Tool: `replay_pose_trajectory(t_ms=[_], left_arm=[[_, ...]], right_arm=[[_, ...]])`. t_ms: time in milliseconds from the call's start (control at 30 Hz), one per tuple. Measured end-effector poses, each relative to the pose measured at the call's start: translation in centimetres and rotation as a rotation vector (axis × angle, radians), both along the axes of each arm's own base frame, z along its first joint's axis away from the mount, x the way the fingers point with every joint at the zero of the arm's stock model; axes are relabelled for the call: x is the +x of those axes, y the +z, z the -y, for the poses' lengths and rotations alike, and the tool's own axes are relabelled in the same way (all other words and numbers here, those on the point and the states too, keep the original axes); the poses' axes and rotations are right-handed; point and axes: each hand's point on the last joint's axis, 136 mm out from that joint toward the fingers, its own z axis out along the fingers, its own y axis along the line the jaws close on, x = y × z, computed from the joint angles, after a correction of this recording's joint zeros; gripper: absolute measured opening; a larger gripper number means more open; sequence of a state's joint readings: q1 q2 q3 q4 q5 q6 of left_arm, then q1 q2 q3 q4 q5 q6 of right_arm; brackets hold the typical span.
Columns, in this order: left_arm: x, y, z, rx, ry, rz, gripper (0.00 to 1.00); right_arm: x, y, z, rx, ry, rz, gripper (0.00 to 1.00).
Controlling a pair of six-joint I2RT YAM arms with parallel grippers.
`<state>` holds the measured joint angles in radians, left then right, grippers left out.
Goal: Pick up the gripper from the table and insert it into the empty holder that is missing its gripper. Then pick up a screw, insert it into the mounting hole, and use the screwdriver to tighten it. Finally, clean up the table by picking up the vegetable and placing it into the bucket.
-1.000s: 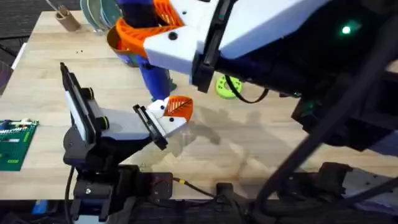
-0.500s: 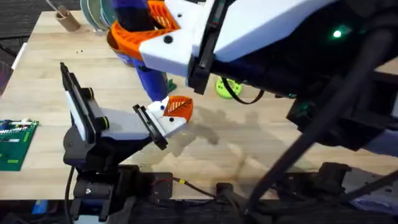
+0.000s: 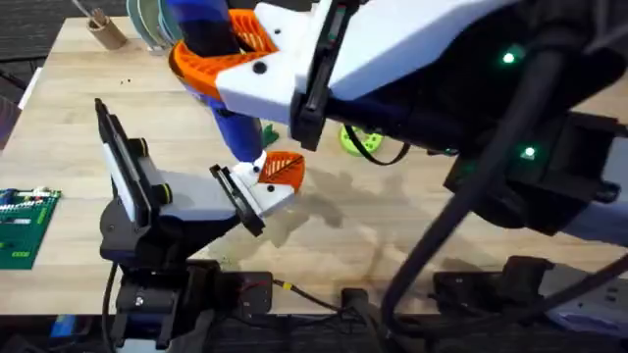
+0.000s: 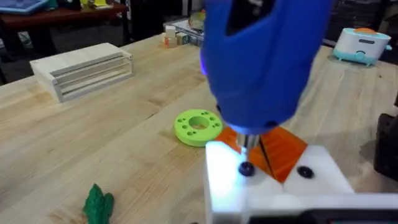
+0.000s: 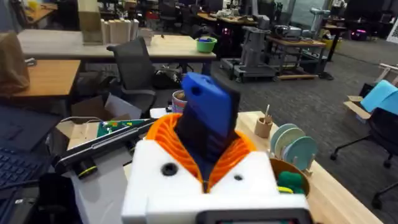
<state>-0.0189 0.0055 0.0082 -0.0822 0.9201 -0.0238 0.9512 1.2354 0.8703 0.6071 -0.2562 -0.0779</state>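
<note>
The blue screwdriver [image 3: 234,123] stands nearly upright, and my right gripper [image 3: 208,41] is shut on its upper end with orange pads [image 5: 235,152] on both sides of the screwdriver [image 5: 208,115]. Its dark tip [image 4: 249,142] rests on a black screw [image 4: 246,168] in the white holder [image 4: 273,190] at the end of my left arm. The orange ribbed gripper [image 3: 285,168] sits in that holder [image 3: 263,192]. My left gripper [image 3: 270,182] hovers low over the table. The vegetable [image 4: 98,203] lies on the wood beside the screwdriver. The bucket [image 5: 277,167] stands at the table's far side.
A bright green ring disc [image 3: 358,138] lies right of the screwdriver. A brown cup with sticks [image 3: 104,29] and stacked plates [image 5: 292,144] stand at the far edge. A green circuit board [image 3: 22,226] lies at the left edge. The raised right arm covers much of the right half of the table.
My right gripper has shifted a little to the left with the screwdriver's upper end, while the tip stays at the holder. The left arm has not moved.
</note>
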Motion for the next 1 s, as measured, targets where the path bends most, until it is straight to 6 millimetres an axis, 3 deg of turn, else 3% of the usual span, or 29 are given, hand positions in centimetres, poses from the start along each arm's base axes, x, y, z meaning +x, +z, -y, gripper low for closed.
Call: replay_pose_trajectory(t_ms=[1000], left_arm=[[0.0, 0.0, 0.0, -0.004, 0.0, -0.006, 0.008]], right_arm=[[0.1, -1.2, -0.2, -0.036, 0.001, -0.03, 0.03]])
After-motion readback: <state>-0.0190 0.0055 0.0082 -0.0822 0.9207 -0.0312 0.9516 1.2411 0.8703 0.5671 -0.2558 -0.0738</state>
